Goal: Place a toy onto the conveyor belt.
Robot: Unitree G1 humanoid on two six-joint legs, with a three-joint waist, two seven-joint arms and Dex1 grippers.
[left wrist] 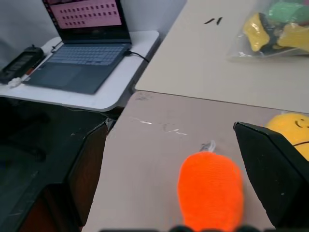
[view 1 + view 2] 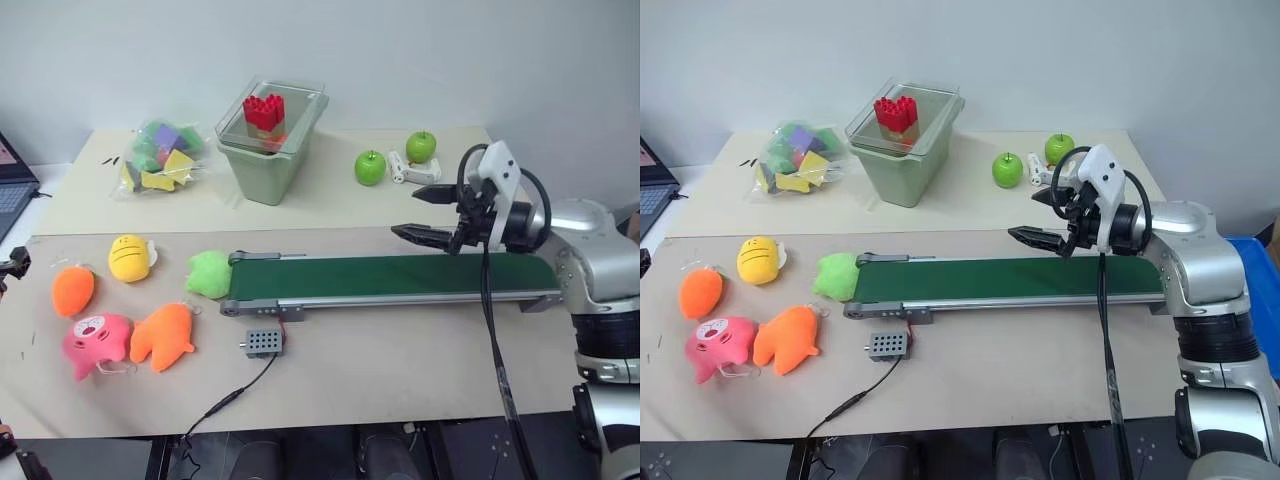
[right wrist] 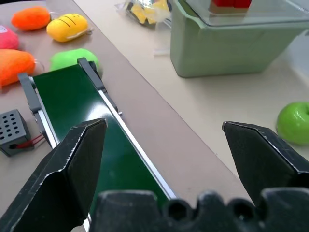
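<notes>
Our left gripper [image 1: 227, 227] hangs spread wide off to the left of the toy [image 1: 210, 197], which lies on the table [image 2: 400, 350] left of the belt [image 2: 400, 275], so we should straddle it evenly before closing, while the right gripper [image 2: 422, 214] waits open above the belt.

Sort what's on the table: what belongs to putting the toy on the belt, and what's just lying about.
Belongs to the job:
- small oval orange toy
- conveyor belt

Lying about:
- yellow plush
- pink plush
- lobed orange plush
- green plush
- two green apples
- bin with red blocks
- bag of foam shapes
- laptop
</notes>
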